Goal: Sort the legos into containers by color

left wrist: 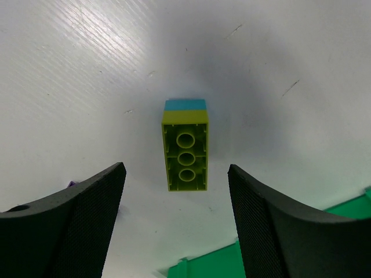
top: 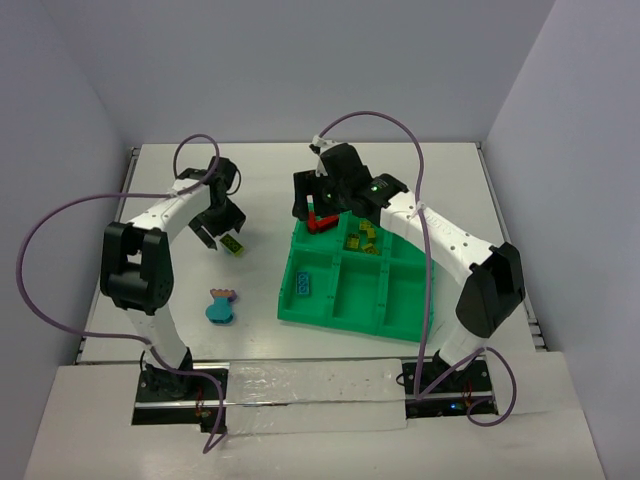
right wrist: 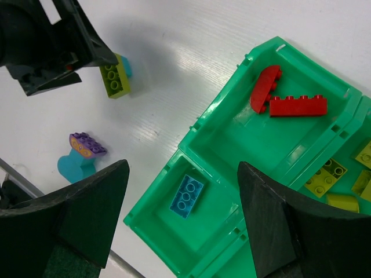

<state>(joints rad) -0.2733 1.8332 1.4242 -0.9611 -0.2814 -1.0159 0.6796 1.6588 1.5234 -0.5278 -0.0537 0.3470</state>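
Observation:
A yellow-green lego point(left wrist: 185, 156) point(top: 233, 244) stuck to a cyan one point(left wrist: 185, 105) lies on the white table, left of the tray. My left gripper point(top: 215, 235) hangs just above it, open and empty point(left wrist: 177, 220). The green tray point(top: 345, 318) holds red legos point(top: 320, 220) in its back-left compartment, yellow-green legos point(top: 362, 238) in the back-middle one and a blue lego point(top: 303, 284) in the front-left one. My right gripper point(top: 315, 205) is open and empty above the tray's back-left part point(right wrist: 182, 208). The right wrist view shows the blue lego point(right wrist: 186, 196) and the red legos point(right wrist: 290, 101).
A cyan piece topped with a purple brick point(top: 221, 305) stands on the table in front of the left gripper; it also shows in the right wrist view point(right wrist: 81, 156). The tray's corner point(left wrist: 348, 208) lies near the left gripper's right finger.

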